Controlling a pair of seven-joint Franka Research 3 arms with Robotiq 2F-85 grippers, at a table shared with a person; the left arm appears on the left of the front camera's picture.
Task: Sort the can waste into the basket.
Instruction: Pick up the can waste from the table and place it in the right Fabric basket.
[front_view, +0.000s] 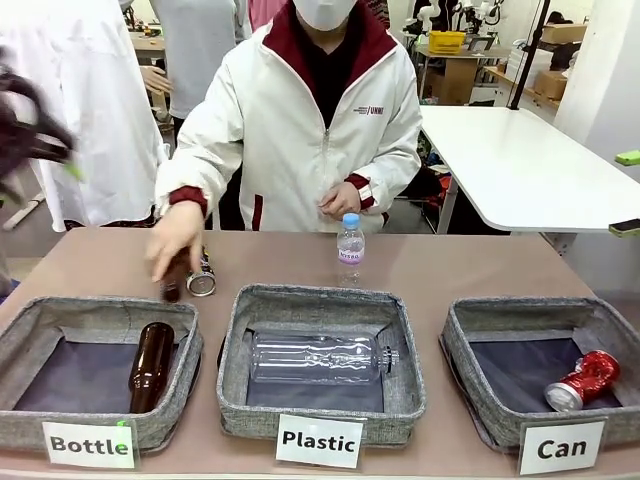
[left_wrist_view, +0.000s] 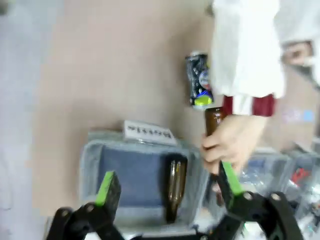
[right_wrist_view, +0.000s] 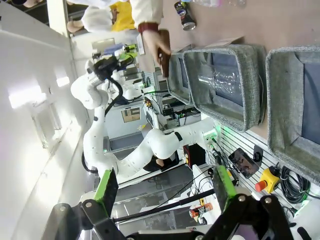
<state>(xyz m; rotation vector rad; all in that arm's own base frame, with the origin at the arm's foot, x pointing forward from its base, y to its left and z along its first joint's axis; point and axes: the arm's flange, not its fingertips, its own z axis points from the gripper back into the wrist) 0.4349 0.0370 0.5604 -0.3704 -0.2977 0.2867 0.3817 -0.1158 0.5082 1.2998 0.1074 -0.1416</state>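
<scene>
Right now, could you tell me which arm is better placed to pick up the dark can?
Left, I think. The dark can lies beyond the Bottle basket on the robot's left, and the open left gripper hangs above that basket. A person's hand is beside the can, so wait.

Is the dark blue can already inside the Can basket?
No, the dark can lies on the table by the person's hand, outside the Can basket.

Blurred left gripper (front_view: 45, 140) at the picture's edge; brown bottle (front_view: 171, 291) half hidden under the person's hand (front_view: 176, 240).
</scene>
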